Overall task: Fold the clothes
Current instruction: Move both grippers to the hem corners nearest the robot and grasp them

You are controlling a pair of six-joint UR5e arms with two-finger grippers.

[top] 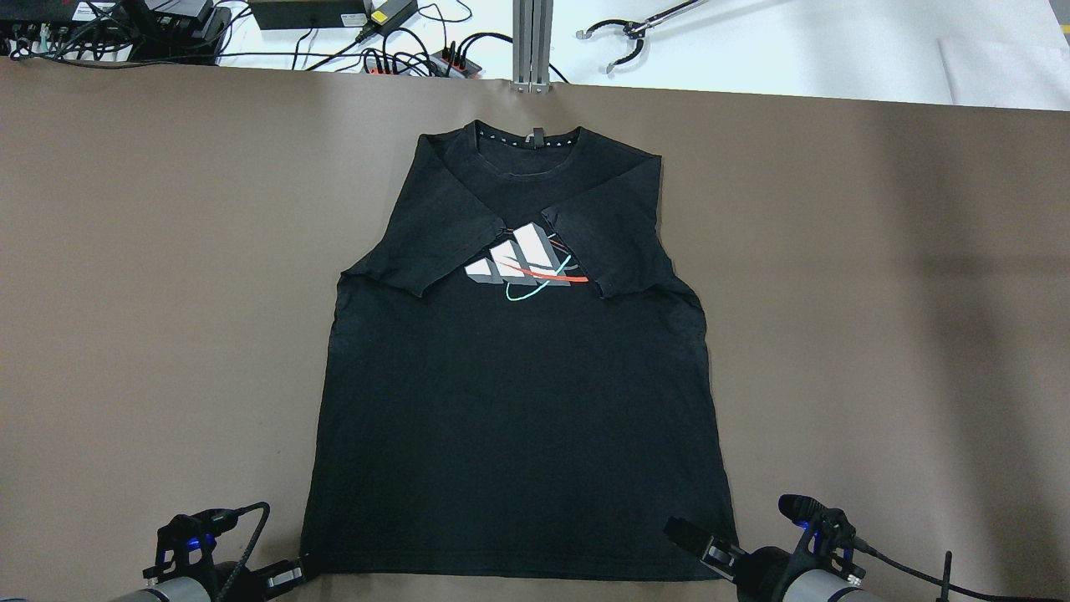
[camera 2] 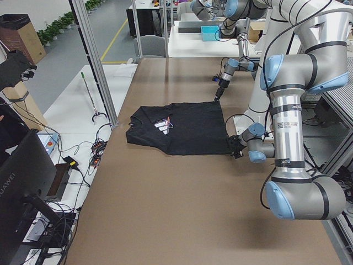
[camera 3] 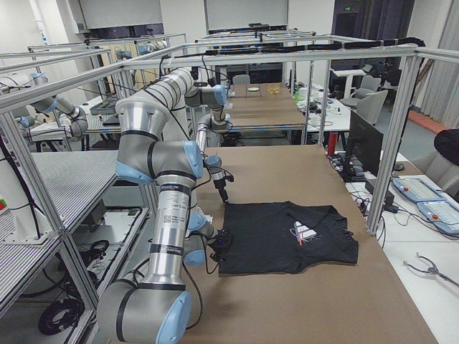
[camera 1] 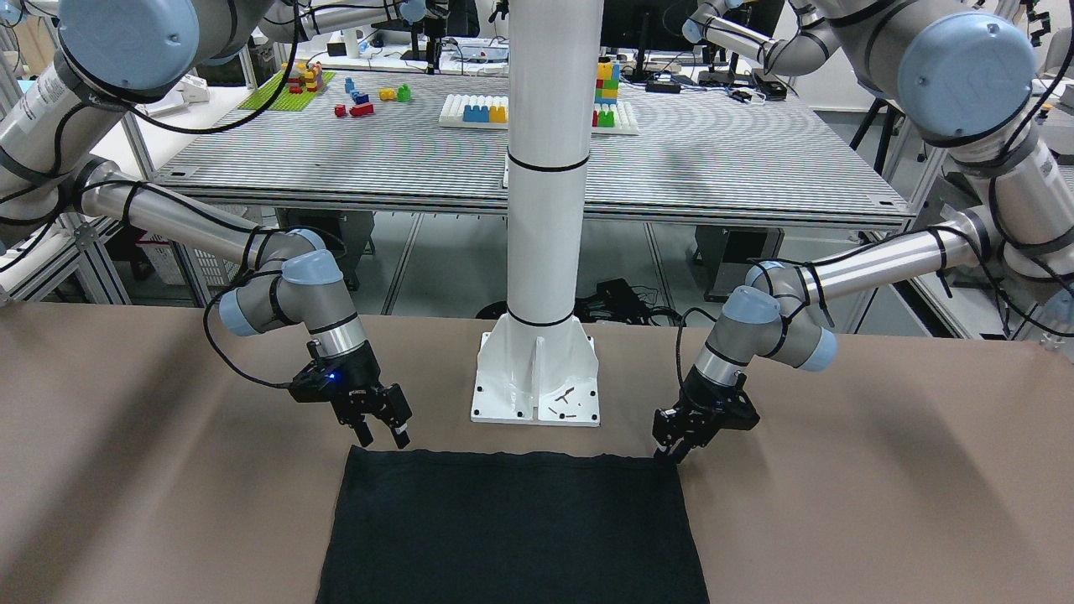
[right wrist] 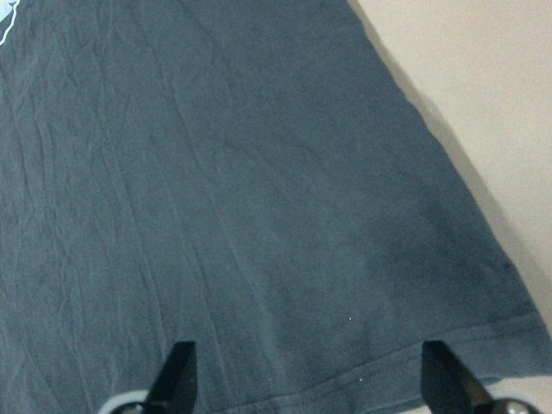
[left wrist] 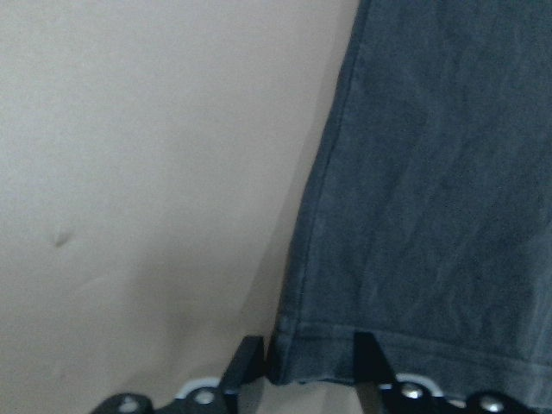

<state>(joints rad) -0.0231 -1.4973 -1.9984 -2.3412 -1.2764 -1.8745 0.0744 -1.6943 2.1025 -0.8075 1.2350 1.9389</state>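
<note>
The black shirt (top: 518,401) lies flat on the brown table (top: 125,293) and runs straight away from both grippers. Its bottom hem is right at their tips, and its collar (top: 527,138) is at the far end, well ahead of them. Your left gripper (left wrist: 306,366) is down at its corner of the hem. Its fingers (left wrist: 250,358) are partway in with a bit of hem between them, but you cannot tell if they have hold of it. Your right gripper (right wrist: 306,375) hangs just over the hem near the other corner, fingers spread wide and holding nothing. The left is nearer the hem than the right. The sleeves (top: 435,242) are tucked over the chest. I see nothing in the way ahead. The white pillar (camera 1: 545,210) stands behind the grippers.
</note>
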